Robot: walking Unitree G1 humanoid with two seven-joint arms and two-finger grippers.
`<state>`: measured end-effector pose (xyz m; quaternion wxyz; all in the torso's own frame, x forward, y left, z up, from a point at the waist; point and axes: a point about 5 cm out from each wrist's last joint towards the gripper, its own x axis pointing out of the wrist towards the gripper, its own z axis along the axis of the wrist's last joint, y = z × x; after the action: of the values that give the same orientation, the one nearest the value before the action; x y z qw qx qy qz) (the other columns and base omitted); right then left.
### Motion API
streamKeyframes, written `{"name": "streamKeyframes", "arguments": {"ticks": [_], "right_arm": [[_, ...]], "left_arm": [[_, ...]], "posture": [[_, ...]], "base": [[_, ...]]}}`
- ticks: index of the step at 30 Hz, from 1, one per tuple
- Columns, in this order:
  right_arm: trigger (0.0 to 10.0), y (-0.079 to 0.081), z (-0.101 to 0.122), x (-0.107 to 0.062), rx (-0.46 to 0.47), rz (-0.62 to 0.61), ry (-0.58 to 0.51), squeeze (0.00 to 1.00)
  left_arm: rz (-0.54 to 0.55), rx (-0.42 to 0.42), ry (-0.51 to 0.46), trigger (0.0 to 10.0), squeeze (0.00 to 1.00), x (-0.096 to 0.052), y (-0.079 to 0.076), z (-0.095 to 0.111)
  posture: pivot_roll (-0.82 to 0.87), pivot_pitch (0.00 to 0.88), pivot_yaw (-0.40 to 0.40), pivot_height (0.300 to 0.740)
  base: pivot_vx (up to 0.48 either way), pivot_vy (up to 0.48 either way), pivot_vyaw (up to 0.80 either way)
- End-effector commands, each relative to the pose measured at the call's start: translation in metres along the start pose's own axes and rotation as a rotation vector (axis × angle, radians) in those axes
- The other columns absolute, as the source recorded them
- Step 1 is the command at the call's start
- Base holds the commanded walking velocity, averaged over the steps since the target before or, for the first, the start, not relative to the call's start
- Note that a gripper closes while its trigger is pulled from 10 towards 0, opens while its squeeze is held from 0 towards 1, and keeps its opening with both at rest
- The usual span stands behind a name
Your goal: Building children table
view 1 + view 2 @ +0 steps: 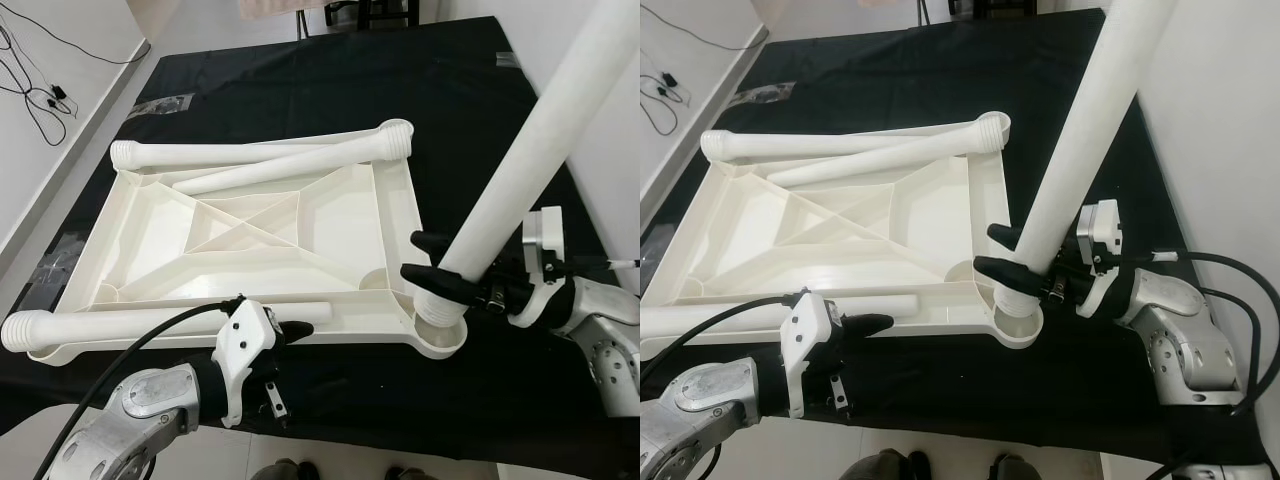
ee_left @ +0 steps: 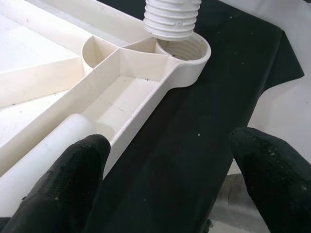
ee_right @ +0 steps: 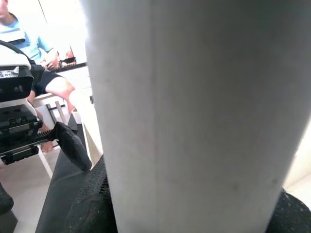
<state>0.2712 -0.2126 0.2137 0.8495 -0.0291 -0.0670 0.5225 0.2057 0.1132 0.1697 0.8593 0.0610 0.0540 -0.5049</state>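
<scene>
A white table top lies upside down on a black cloth. My right gripper is shut on a long white leg that stands tilted. The leg's threaded end sits at the mouth of the near right corner socket. My left gripper is open, its fingers spread wide over the cloth beside the top's front edge. A second leg lies along that front edge, close to the left fingers. Two more legs lie across the far side of the top.
The black cloth reaches well beyond the table top on the far side. Cables hang against the wall at the left. A white wall stands close on the right. A person sits nearby in the right wrist view.
</scene>
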Motion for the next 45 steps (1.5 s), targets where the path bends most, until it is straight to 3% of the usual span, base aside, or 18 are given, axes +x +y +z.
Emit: {"name": "streamKeyframes", "arguments": {"ticks": [1,10,21,36,45], "right_arm": [[10.0,0.004,-0.002,0.001,-0.003,0.006,0.005,0.0],[10.0,0.007,-0.01,0.0,-0.031,0.009,0.072,0.0],[10.0,0.028,-0.02,0.006,-0.018,0.127,0.131,0.0],[10.0,0.036,-0.035,0.013,-0.045,0.158,0.185,0.0],[10.0,0.03,-0.034,0.018,-0.077,0.174,0.212,0.0]], "left_arm": [[-0.005,-0.002,0.024,10.0,0.0,0.001,-0.001,-0.006],[-0.025,0.007,0.028,10.0,0.0,0.003,-0.001,-0.006],[-0.119,0.016,0.079,10.0,0.0,0.0,-0.008,-0.007],[-0.141,0.063,0.112,10.0,0.0,0.0,-0.009,-0.008],[-0.141,0.07,0.126,10.0,0.0,-0.002,-0.008,-0.008]], "posture": [[0.06,0.231,0.113,0.74],[0.05,0.226,0.118,0.74],[0.06,0.238,0.128,0.74],[0.07,0.236,0.134,0.74],[0.08,0.242,0.134,0.74]], "base": [[0.0,0.0,0.0],[0.0,0.0,0.0],[0.0,0.0,0.0],[0.0,0.0,0.0],[0.0,0.0,0.0]]}}
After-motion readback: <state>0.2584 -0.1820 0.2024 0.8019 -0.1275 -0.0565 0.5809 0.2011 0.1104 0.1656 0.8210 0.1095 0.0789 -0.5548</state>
